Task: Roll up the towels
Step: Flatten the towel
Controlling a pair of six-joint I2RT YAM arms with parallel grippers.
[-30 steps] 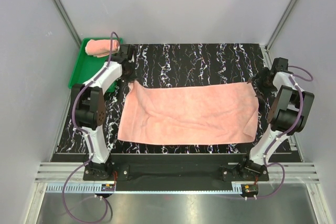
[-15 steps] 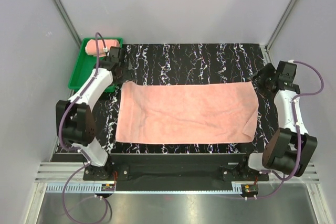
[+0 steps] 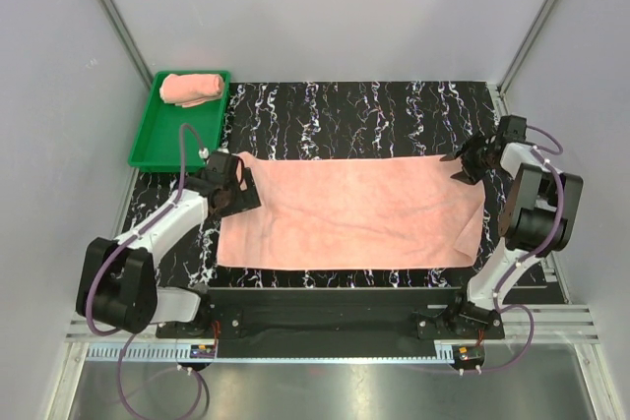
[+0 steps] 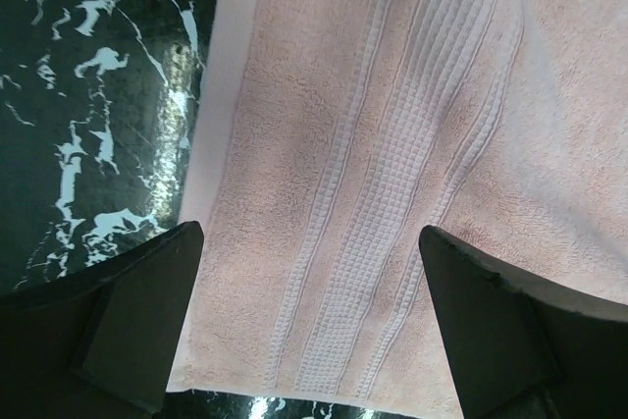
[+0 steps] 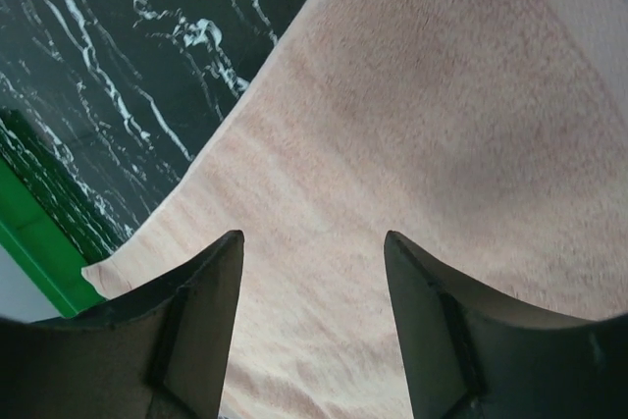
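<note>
From above, the flat towel (image 3: 354, 213) lies spread open across the black marbled table (image 3: 364, 115), its long sides running left to right. The rolled towel (image 3: 192, 89) sits beyond the flat towel's far left corner, at the back end of the green tray (image 3: 157, 140), which lies just off that same corner. The left gripper (image 3: 239, 189) hangs over the flat towel's left end, near the far corner. The right gripper (image 3: 465, 162) hangs over the far right corner of the flat towel.

The left wrist camera looks straight down on the flat towel (image 4: 392, 144). The left gripper (image 4: 309, 331) is spread wide, one finger (image 4: 128, 321) out over the towel's left edge and the other over the pile. Nothing is held between them. A woven band (image 4: 392, 203) of ribs and waffle weave runs across the cloth between the fingers. Whether the tips touch the cloth I cannot tell.

At the right wrist, the right gripper (image 5: 314, 326) is likewise parted and holds nothing, with the flat towel (image 5: 442, 125) below it. The towel's far edge curves across the table (image 5: 147, 66), and a strip of the green tray (image 5: 39, 252) shows past the flat towel's distant end.
</note>
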